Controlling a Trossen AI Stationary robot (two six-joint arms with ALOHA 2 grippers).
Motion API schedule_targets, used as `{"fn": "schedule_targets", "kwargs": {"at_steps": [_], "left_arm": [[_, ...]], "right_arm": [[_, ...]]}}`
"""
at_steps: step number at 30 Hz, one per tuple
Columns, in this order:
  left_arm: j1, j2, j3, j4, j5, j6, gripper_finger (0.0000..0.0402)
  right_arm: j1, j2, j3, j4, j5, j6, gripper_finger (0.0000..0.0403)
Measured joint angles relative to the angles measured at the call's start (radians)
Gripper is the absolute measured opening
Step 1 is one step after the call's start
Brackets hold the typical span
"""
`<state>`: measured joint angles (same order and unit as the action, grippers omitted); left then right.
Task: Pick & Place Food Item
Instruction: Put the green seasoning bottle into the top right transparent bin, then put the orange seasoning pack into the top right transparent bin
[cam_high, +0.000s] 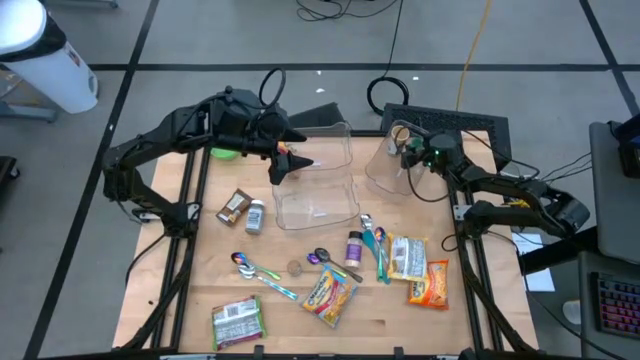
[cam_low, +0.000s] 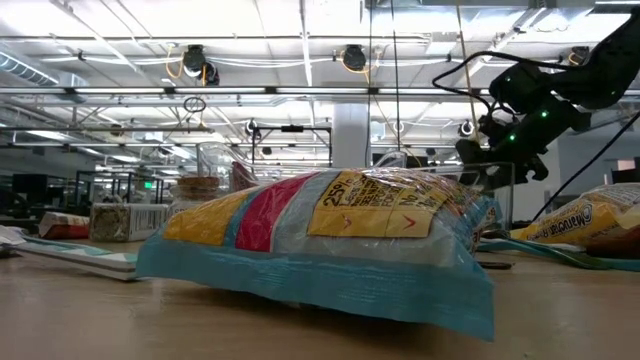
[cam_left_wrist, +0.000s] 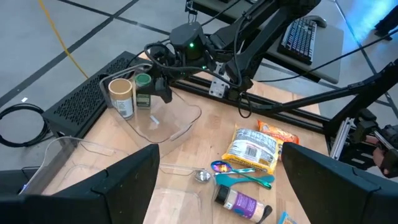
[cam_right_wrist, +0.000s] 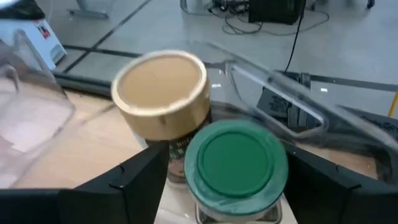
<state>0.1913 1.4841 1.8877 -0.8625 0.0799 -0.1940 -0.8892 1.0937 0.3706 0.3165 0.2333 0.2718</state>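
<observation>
In the high view, the right gripper (cam_high: 408, 152) is hovering over the clear rectangular plastic container (cam_high: 388, 165) at the far right of the wooden bench (cam_high: 180, 290), while the left gripper (cam_high: 290, 160) is waiting above the clear square plastic bin (cam_high: 318, 185). Snack packets, spoons and small jars are lying scattered nearer the front.

The low view is mostly filling with a blue, red and yellow snack bag (cam_low: 320, 245); only the right arm is showing beyond it, and the jars are hidden.

In the left wrist view, the left jaws are standing wide and empty. Across the bench, the tan-lidded spice jar (cam_left_wrist: 121, 96) and the green-lidded spice jar (cam_left_wrist: 143, 90) are standing upright inside the rectangular container, something no other view shows so plainly.

In the right wrist view, the right jaws are standing apart on either side of the green-lidded jar (cam_right_wrist: 235, 168), not visibly pinching it; the tan-lidded jar (cam_right_wrist: 163, 87) is sitting just beside. I judge this a release: lifting straight up should avoid tipping either jar.
</observation>
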Motion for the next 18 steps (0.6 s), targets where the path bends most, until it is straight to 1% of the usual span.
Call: {"fn": "schedule_targets", "kwargs": {"at_steps": [8,15,18], "left_arm": [[-0.003,0.000,0.000,0.000,0.000,0.002,0.0344],[-0.003,0.000,0.000,0.000,0.000,0.018,0.0344],[-0.003,-0.002,0.000,0.000,0.000,0.032,0.0344]], "right_arm": [[0.001,-0.099,0.000,0.006,0.001,-0.040,0.0260],[0.003,-0.220,0.002,0.000,0.001,-0.097,0.0257],[0.026,-0.270,0.025,-0.005,0.002,-0.107,0.0257]]}}
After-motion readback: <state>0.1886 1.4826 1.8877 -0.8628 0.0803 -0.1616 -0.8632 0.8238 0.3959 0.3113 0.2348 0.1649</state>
